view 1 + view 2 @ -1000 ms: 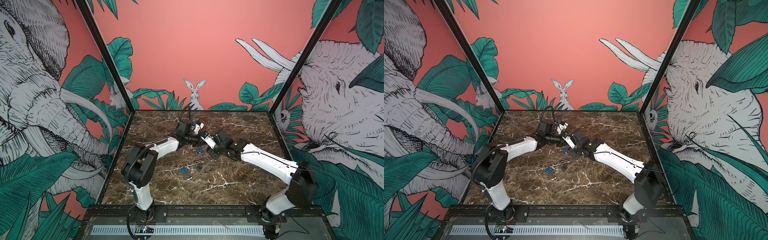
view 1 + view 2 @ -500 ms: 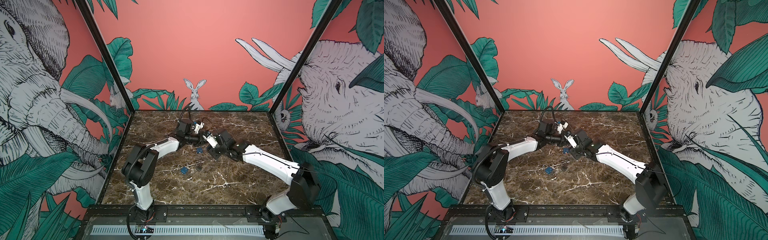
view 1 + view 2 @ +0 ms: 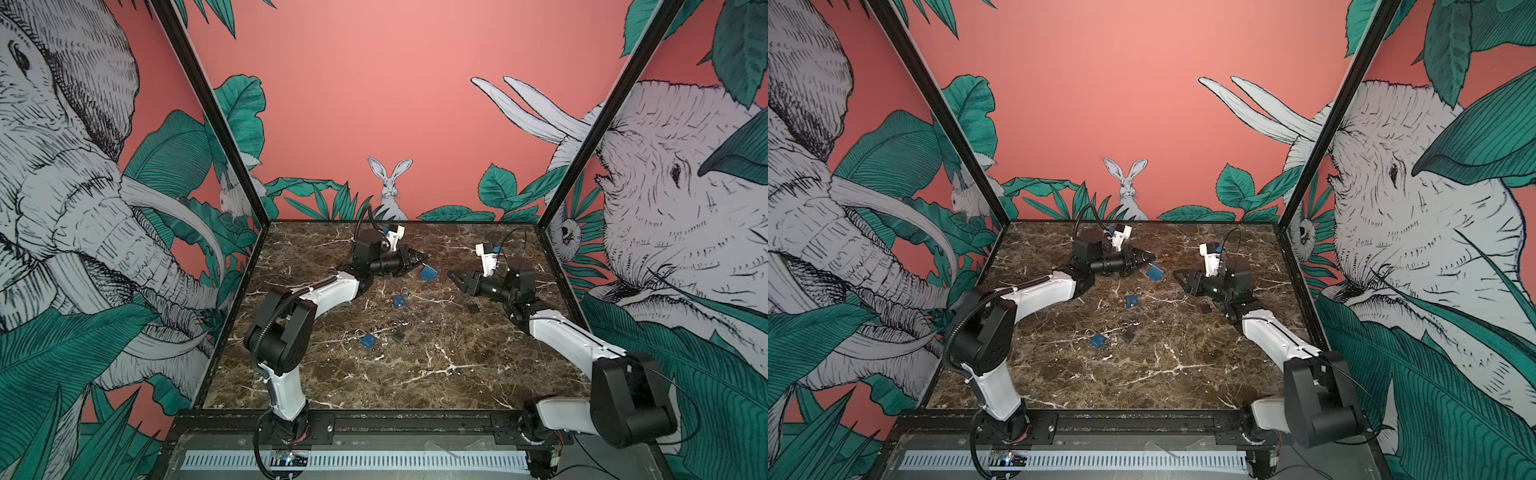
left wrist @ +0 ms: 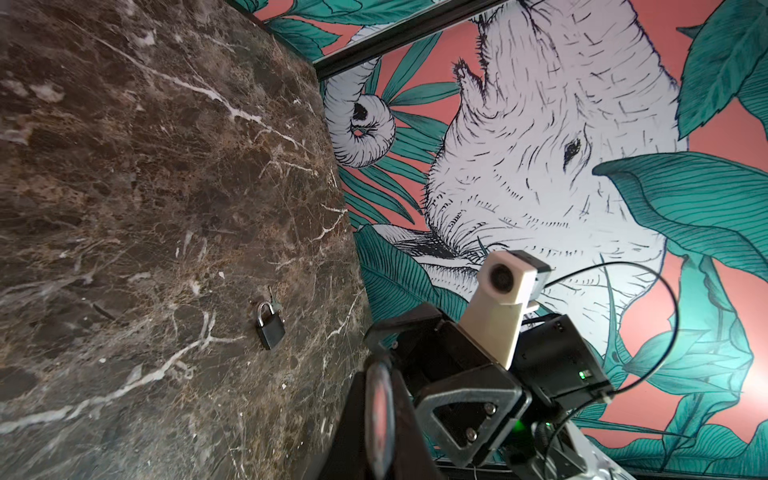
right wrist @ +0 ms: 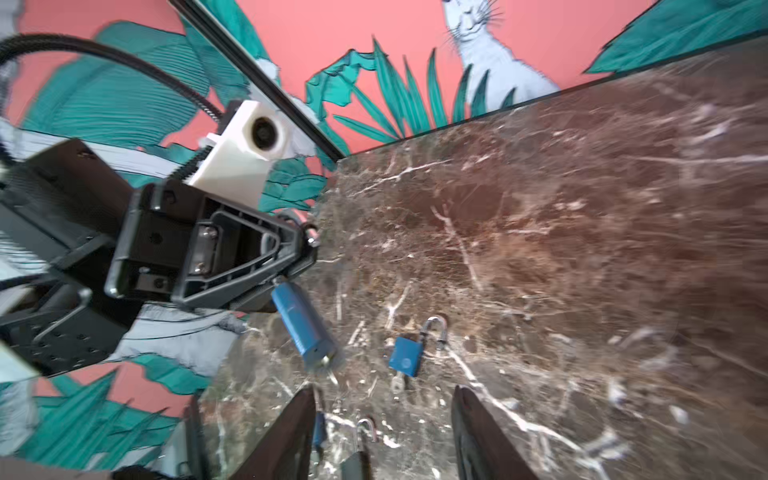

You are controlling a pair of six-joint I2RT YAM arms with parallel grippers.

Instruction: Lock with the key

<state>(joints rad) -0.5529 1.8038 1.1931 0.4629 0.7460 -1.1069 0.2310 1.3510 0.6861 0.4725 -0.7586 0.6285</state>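
Blue padlock (image 3: 428,272) is the one in play here. It's dangling off the left end effector (image 3: 422,262), which is clenched on the shackle end so the body hangs down clear of the marble bench (image 3: 415,374), over toward the far middle. From the right wrist view there's something silvery poking out the bottom of it, pretty sure that's the key (image 5: 331,368), but it's blurry so don't quote me. I also can't tell if the shackle is pushed home or not, because the jaws hide it.

The right end effector (image 3: 455,279) is released. Its fingers (image 5: 469,436) are spread with nothing between them, and it's pointed at the hanging lock, near it but clearly apart.

So my read is we're at the hold-it-steady stage: one arm presents the lock and the other hasn't got on the key yet. The next move would be the right side easing in under the lock body, pinching that little key head square and twisting. The lock hangs free, so I'd expect it to swing or spin if it gets nudged off-centre. It needs a gentle approach and a firm left grip.

Other stuff lying on the bench: a second blue padlock (image 3: 399,301) with its shackle popped open, a third blue one (image 3: 368,340), a black padlock (image 3: 397,336) beside that, and another black one (image 3: 473,307) close under the right arm.
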